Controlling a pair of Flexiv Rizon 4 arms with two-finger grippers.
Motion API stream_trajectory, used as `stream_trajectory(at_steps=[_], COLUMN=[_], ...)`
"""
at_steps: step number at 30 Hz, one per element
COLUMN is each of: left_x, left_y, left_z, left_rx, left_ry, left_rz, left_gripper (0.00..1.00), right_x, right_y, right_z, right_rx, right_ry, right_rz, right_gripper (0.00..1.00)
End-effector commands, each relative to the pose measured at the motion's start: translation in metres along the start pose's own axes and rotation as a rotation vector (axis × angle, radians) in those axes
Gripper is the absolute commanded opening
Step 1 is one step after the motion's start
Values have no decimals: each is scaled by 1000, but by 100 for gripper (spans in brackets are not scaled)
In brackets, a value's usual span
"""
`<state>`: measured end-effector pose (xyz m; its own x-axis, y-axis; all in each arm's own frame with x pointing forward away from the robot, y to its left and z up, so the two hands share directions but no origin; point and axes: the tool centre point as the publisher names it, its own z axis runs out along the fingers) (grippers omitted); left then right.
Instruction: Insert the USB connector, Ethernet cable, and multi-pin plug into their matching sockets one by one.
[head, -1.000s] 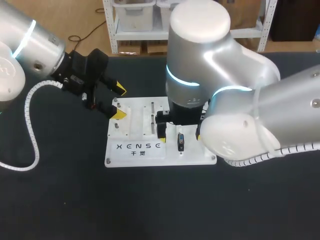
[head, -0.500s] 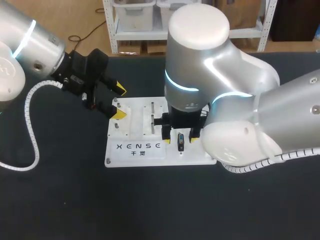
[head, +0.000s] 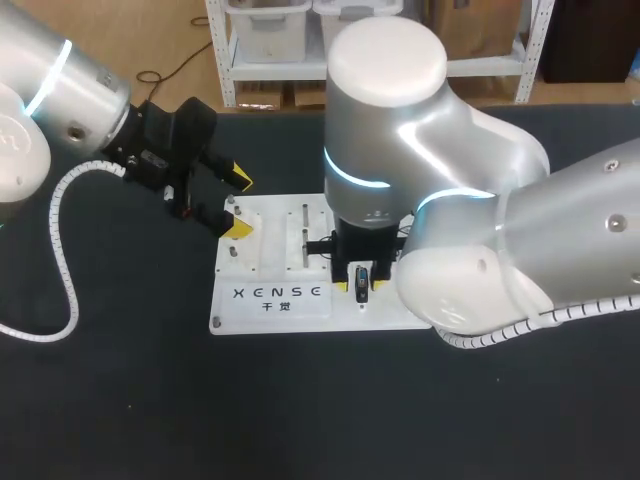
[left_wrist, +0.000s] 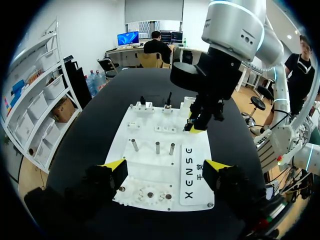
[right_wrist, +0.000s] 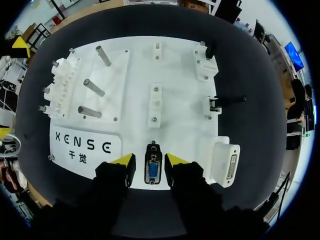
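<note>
Since a second ago the right gripper has been closing at the near edge of the white board. It now stands over the multi-pin plug, which sits upright at this edge. Its fingers are spread on both sides of the plug, with a thin gap on each side. Farther away, the left gripper has not moved and hangs wide open at the board's far left corner.

Matt white plastic board, metal pegs, matt dark table
</note>
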<state>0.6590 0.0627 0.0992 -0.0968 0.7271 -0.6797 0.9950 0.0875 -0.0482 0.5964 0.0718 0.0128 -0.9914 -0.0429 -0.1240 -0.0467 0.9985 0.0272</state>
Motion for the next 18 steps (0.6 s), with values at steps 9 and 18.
stream_trajectory(at_steps=[9,18], left_x=[0,0], left_y=[1,1], left_z=[0,0], left_rx=[3,3], left_ry=[4,4], left_rz=[-1,-1], left_gripper=[100,100], right_x=[0,-3], right_y=[-2,-4], right_z=[4,-8], right_rx=[-3,3], right_ry=[2,-31], right_rz=[10,-3], right_gripper=[17,0])
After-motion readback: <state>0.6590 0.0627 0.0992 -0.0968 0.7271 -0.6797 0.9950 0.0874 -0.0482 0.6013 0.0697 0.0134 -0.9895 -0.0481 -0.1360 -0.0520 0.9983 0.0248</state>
